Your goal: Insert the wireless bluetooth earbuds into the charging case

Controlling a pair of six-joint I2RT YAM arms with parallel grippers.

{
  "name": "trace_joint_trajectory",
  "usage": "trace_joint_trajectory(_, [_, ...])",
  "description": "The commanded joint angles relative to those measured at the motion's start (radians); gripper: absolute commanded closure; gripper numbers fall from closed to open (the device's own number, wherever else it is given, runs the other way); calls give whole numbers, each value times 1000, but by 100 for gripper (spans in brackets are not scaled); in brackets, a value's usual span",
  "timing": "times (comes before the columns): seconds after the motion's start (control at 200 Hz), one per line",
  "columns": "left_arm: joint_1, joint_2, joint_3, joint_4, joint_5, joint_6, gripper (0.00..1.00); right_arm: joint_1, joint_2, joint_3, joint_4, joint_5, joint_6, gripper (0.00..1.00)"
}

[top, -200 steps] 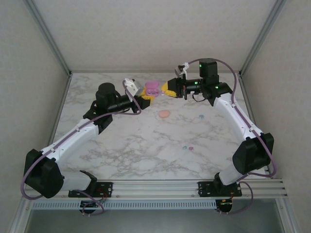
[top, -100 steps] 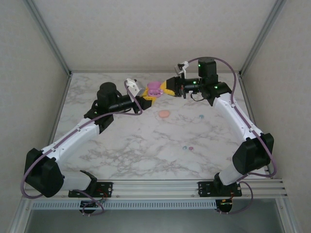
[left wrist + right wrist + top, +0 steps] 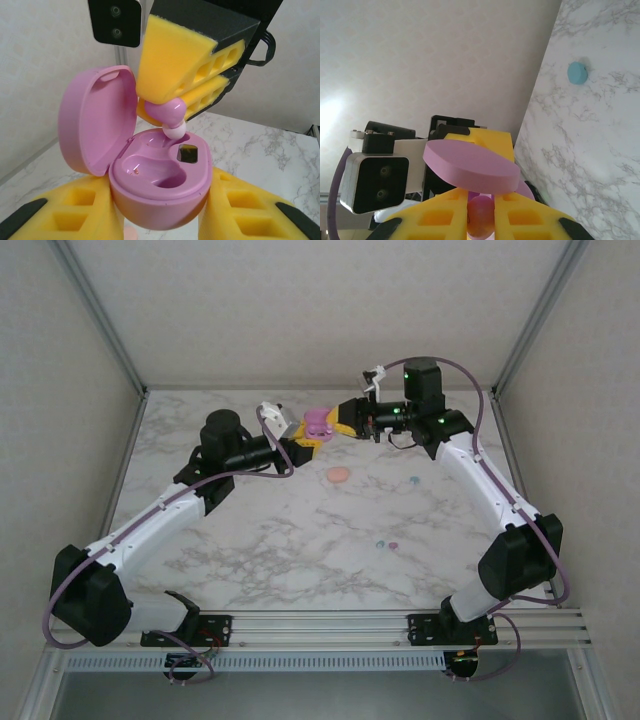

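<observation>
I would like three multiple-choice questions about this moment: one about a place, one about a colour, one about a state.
1. Where is the pink earbud?
A) on the table
B) in the right end effector, just above the charging case
C) behind an arm base

2. What colour are the finger pads?
A) green
B) yellow
C) blue

3. How is the case's lid?
A) shut
B) removed
C) open

Answers: 1 B, the left wrist view shows it pinched over a well. 2 B, yellow foam shows in both wrist views. 3 C, the lid stands hinged back while the left end effector grips the case.
</observation>
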Motion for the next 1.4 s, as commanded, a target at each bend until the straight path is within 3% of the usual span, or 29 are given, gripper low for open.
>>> trace_joint_trajectory(0.0, [-14, 4, 28, 54, 21, -24, 69, 12, -15, 18, -26, 21, -40, 84])
trace_joint_trajectory(0.821, [-23, 19, 34, 79, 11, -45, 69, 26, -8, 67, -150, 51, -127, 74])
trace_joint_trajectory(1.011, [-24, 17, 35, 71, 6, -37, 69, 26, -4, 93, -221, 95, -167, 76])
trace_joint_trajectory(1.216, [-25, 14, 35, 73, 5, -38, 69, 26, -5, 120, -256, 128, -180, 67])
trace_joint_trajectory(1.397, [-25, 11, 32, 74, 3, -36, 69, 26, -11, 149, -312, 184, -208, 66])
